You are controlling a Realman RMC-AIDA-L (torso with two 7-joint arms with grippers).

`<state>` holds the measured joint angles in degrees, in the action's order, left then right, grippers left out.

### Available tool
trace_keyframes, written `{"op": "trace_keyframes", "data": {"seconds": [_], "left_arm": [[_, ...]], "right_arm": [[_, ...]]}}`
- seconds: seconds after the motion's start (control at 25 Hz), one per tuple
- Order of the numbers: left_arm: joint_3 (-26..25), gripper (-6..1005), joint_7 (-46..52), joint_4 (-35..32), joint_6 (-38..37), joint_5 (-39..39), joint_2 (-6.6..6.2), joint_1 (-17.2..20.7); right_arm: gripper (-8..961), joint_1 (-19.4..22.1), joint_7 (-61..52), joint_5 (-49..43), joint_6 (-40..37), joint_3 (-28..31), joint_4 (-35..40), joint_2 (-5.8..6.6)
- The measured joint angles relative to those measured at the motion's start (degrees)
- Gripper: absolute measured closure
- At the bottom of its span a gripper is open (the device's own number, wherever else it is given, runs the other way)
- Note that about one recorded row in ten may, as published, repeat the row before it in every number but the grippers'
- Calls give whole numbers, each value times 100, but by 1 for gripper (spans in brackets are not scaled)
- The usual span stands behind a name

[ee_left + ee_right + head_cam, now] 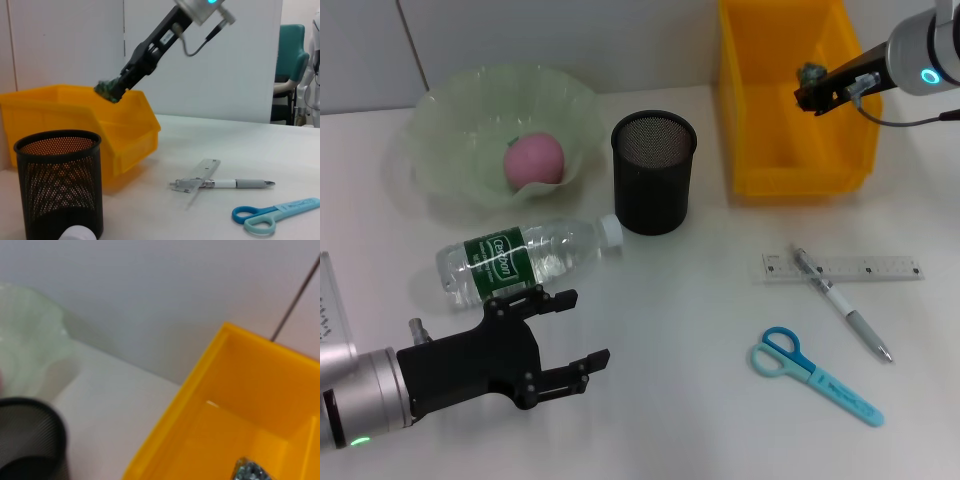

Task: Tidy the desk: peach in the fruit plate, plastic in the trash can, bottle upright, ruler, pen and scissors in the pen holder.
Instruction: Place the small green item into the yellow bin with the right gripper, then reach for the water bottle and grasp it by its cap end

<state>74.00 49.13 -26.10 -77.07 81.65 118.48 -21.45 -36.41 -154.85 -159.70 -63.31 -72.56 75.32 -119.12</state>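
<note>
1. White desk [670, 330] carries every item noted below.
2. Yellow bin [790, 100] stands at the back on the right. The right gripper [807, 92] hangs over its interior, clenched on a small crumpled scrap of plastic [107, 90], which the left wrist view shows held level with the bin's rim, not resting inside.
3. Pale green fruit plate [450, 130], wavy-edged, sits at the back left; the pink peach [533, 160] lies in it.
4. Left gripper [582, 330] hovers low at the near left, fingers spread apart and holding nothing. It is just in front of the bottle, not touching it.
5. Clear bottle [525, 258] with a green label lies on its side in front of the plate, its white cap pointing at the base of the pen holder.
6. Black mesh pen holder [654, 170] stands upright between plate and bin.
7. Clear ruler [880, 267] lies flat on the right side of the desk.
8. Blue scissors [812, 375] lie nearest the front edge, handles toward the centre, apart from ruler and pen.
9. Pen [842, 305] lies diagonally, one end crossing over the ruler.
</note>
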Motion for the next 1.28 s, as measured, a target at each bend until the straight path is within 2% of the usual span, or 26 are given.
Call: {"op": "trace_keyframes", "data": {"seconds": [0.12, 0.24, 0.52, 0.56, 0.6, 0.84, 1.08, 1.28], "left_arm": [[0, 213, 0, 0, -1, 0, 0, 0], [0, 213, 0, 0, -6, 0, 0, -5], [0, 213, 0, -16, -25, 0, -9, -4], [0, 213, 0, -17, -26, 0, -9, -3], [0, 213, 0, -18, -28, 0, -10, 1], [-2, 213, 0, -41, -44, 0, -18, 9], [-33, 213, 0, -46, -59, 0, -19, 16], [-49, 213, -5, -42, -66, 0, -18, 18]], "right_arm": [[603, -127, 15, -23, 523, 101, -574, 1], [583, -194, 25, -21, 706, 105, -796, 2], [538, -193, 10, 7, 538, 114, -610, 3], [425, -184, 5, 8, 478, 116, -556, 3], [313, -165, 3, 13, 393, 120, -477, 2], [128, 153, -4, 333, -585, 136, 552, -27], [131, 601, -40, 987, -1797, 142, 1767, -30], [133, 758, -66, 1012, -2571, 151, 2318, -33]]}}
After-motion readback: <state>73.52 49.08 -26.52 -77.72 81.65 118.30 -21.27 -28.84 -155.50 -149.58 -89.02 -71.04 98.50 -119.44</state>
